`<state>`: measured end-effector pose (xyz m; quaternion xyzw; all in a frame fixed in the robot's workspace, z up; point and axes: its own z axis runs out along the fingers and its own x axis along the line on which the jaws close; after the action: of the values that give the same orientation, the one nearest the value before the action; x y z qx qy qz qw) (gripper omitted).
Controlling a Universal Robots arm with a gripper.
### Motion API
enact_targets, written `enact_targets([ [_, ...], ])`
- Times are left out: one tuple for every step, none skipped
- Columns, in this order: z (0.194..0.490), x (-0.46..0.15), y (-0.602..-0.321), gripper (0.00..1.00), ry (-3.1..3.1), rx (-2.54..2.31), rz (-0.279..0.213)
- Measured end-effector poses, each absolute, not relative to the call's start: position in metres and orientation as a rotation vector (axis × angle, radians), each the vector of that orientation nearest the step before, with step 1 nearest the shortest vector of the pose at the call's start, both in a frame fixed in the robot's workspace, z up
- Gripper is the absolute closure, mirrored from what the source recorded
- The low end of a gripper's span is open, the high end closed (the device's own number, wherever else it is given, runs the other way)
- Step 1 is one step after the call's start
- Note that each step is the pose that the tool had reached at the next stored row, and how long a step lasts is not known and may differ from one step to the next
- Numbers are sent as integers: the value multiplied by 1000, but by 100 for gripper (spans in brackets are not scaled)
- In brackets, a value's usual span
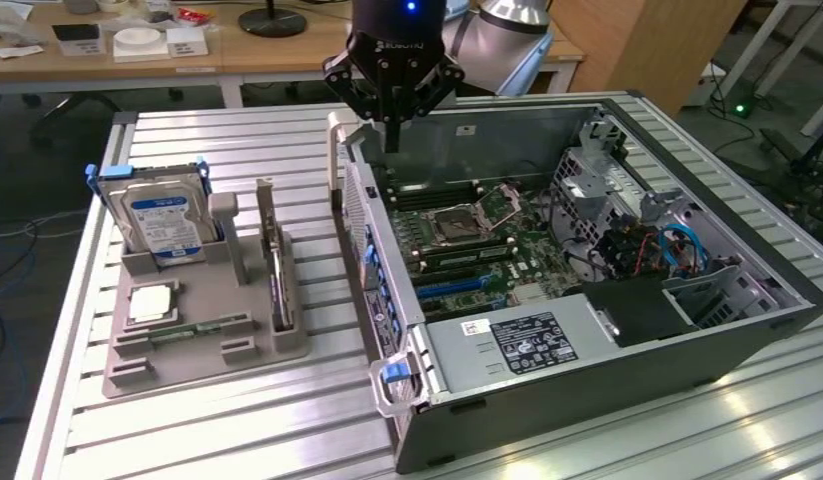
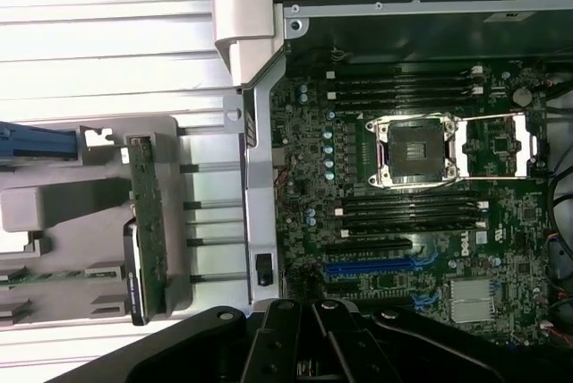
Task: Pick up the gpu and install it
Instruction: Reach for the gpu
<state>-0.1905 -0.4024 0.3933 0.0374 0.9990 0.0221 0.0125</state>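
My jaws shut and empty, I hang over the rim of the open case (image 1: 585, 385) at upper centre, gpu (image 1: 271, 255) upright in the grey holder (image 1: 184, 350) at frame left; closed jaws could knock it over.

a silver hard drive (image 1: 164, 215) with a blue label stood upright in a grey holder (image 1: 204, 352) at the exterior view's left. lower in the frame, in the same holder, a square processor chip (image 1: 155, 302) lay flat, with a slim green memory stick (image 1: 198, 328) just beside it. an open computer case (image 1: 625, 390) took up the exterior view's right half, resting on a slatted metal table (image 1: 251, 430). inside, the motherboard (image 1: 498, 262) showed a cpu socket (image 1: 467, 217) with its metal cover swung open, a blue slot (image 1: 451, 287) below it and a labelled power supply (image 1: 525, 342) at lower centre, with blue cables (image 1: 685, 250) at the right. a wooden desk (image 1: 118, 58) ran along the upper left.
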Motion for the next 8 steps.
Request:
enact_targets([
  [393, -191, -402, 90, 3114, 117, 69],
  [393, -192, -403, 90, 3114, 117, 69],
  [393, -193, -403, 90, 3114, 117, 69],
  [393, -193, -403, 90, 3114, 117, 69],
  [393, -194, -403, 90, 3114, 117, 69],
  [393, -195, -403, 90, 3114, 117, 69],
  [393, -195, -403, 90, 3114, 117, 69],
  [393, -196, -403, 90, 3114, 117, 69],
])
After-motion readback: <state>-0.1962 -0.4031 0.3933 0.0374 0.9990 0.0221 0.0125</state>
